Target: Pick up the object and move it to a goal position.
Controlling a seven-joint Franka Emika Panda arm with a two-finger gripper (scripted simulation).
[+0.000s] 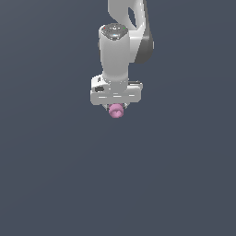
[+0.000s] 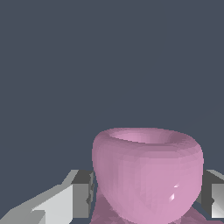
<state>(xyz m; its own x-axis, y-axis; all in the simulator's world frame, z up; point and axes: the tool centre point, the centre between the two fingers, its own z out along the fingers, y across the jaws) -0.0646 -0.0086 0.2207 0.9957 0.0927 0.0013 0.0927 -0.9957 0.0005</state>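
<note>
The gripper (image 1: 116, 105) was closed on the pink object (image 1: 116, 111), which hung just beneath it; the piece looked small, light, rigid and smooth-sided, so it was best pinched across its broad middle (image 2: 146, 175).

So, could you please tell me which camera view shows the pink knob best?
The wrist view: the pink knob fills the foreground there, showing its rounded body and hollowed end, with a grey pad close on either side. The exterior view shows it only as a tiny pink blob under the white gripper.
</note>
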